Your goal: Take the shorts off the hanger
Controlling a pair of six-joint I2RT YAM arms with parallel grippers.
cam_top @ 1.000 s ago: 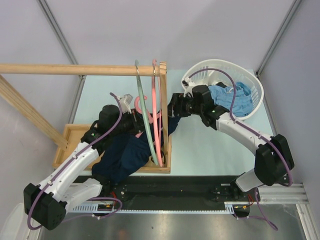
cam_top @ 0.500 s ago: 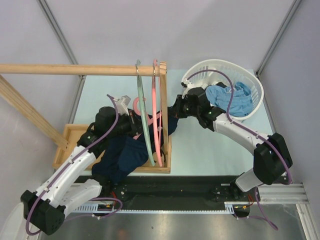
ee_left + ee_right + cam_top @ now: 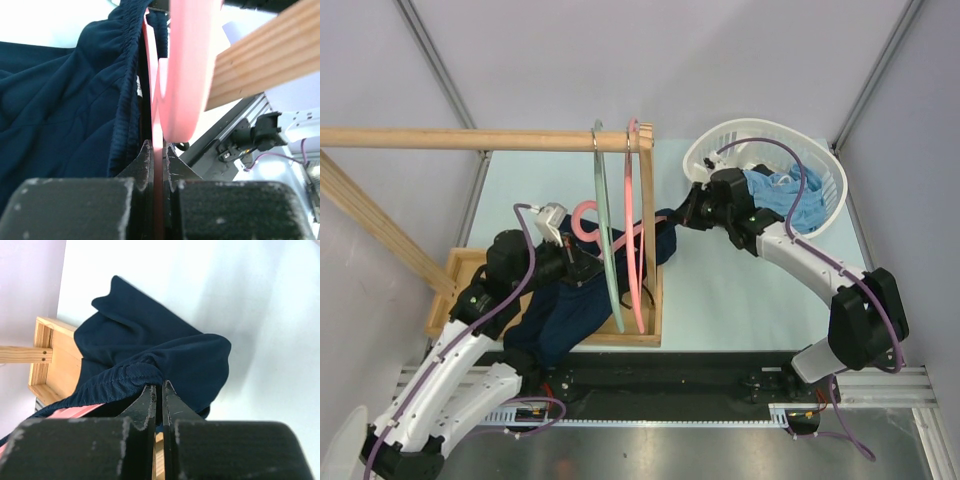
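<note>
pink hanger (image 3: 187, 75) looms blurred in the left wrist view, cut off at the top edge. right wrist view, only a sliver of it peeks out lower left under the navy shorts (image 3: 150, 355). overhead, the left arm (image 3: 460, 350) runs off the bottom left corner.

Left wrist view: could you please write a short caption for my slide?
Left gripper clamps the pink hanger; navy shorts lie left of it, wooden beam right.

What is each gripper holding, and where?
Left gripper: pink plastic hanger, by its thin bar. Right gripper: dark navy fabric shorts, by the gathered waistband.
</note>
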